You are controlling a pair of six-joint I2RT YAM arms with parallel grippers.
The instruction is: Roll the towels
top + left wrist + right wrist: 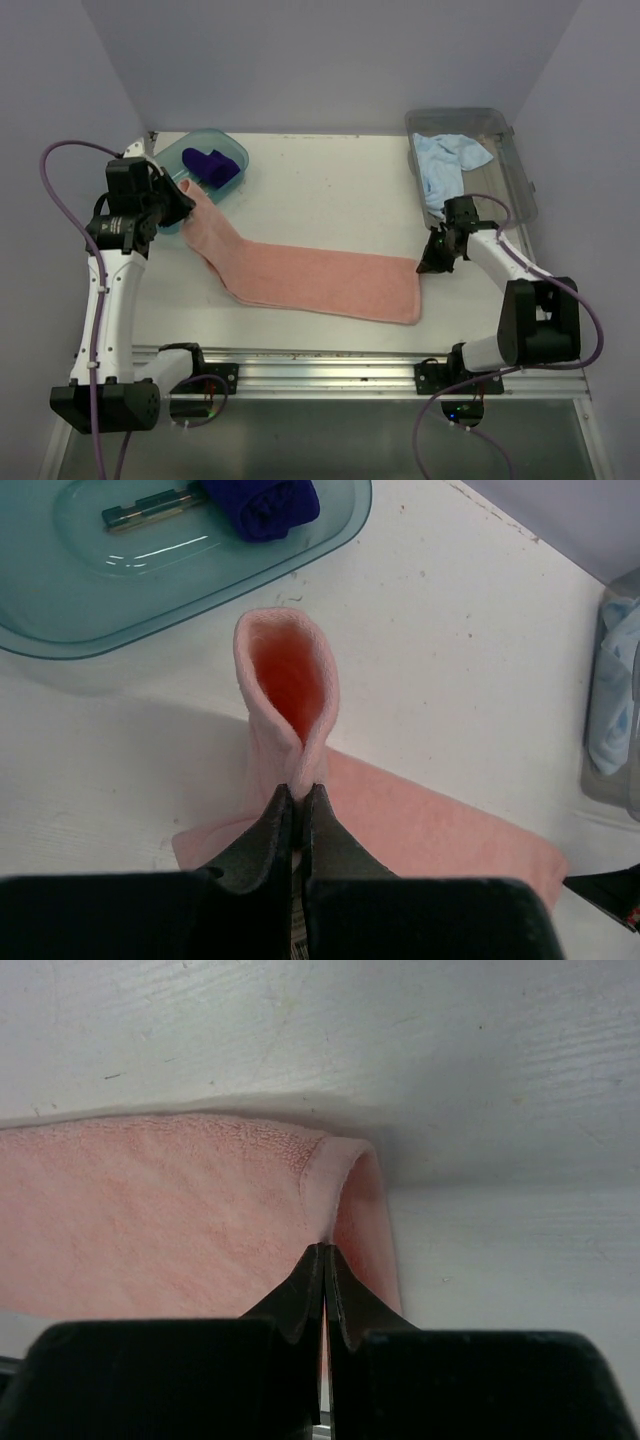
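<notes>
**White bench (330, 200), pink towel (320, 280) pinched at both ends**

Pale walls close in the bench, and the pink towel lies long and flat across it. My left hand (300, 795) is clamped on the towel's far-left end, lifting a loop of cloth beside the teal tub (238, 152). My right hand (323, 1255) is clamped on its right-hand corner. I judge that holding both ends keeps it straight for rolling. The purple towel (210, 167) sits rolled in the tub, and the light blue towel (445, 160) is heaped in the clear bin (522, 195). I can read no brand, label or writing.

Long towel (320, 280) across table (330, 190) centre; rolled towel (210, 165) in tub (238, 152) far-left; crumpled towel (445, 160) in bin (520, 190) far-right.
</notes>
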